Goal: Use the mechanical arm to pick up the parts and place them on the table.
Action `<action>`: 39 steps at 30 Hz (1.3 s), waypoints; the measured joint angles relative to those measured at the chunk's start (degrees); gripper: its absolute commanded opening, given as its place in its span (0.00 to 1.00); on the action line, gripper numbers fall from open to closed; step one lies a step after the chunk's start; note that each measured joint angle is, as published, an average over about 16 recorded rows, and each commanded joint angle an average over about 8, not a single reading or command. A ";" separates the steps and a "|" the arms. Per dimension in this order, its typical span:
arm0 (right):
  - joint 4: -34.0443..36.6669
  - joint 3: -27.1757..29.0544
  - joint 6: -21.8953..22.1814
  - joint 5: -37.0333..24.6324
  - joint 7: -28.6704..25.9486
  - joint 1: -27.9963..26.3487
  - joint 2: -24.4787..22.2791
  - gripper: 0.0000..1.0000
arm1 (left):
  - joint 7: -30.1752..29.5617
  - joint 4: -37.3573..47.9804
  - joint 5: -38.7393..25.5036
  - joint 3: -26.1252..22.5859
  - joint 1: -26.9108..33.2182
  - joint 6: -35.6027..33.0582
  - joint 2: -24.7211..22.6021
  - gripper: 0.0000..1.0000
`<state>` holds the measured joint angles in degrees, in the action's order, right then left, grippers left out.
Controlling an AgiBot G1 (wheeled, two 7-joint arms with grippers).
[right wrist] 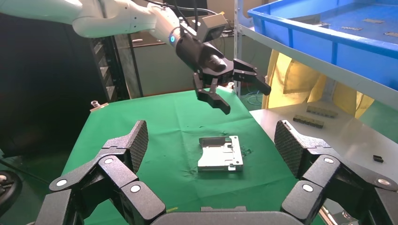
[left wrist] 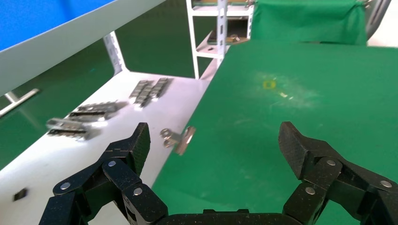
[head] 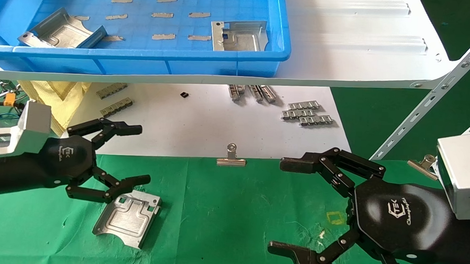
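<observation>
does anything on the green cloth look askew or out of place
One part lies skewed on the table, just below the open left pincer. The cloth is wrinkled and scuffed near a yellow square. The right pincer hovers open.

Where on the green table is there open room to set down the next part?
The widest bare patch of table lies between the placed part and the right gripper, below the binder clip. It is clear of the left gripper, which hangs open above that part.

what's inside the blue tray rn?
Blue tray holds two metal parts plus several small tape-like strips. Its near wall hides the front floor edge.
</observation>
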<state>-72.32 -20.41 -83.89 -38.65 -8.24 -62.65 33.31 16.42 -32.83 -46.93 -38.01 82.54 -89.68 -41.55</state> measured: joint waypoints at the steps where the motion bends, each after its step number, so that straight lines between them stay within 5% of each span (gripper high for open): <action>1: 0.00 0.00 0.00 0.00 0.00 0.00 0.00 1.00 | -0.70 -1.05 0.13 0.57 -0.54 0.10 0.17 1.00; 39: 0.01 -0.02 0.01 0.02 0.01 0.00 -0.01 1.00 | -26.31 -39.78 4.98 21.43 -20.43 3.86 6.36 1.00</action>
<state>-72.31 -20.43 -83.88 -38.63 -8.23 -62.65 33.30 -9.89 -72.61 -41.95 -16.58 62.11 -85.82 -35.19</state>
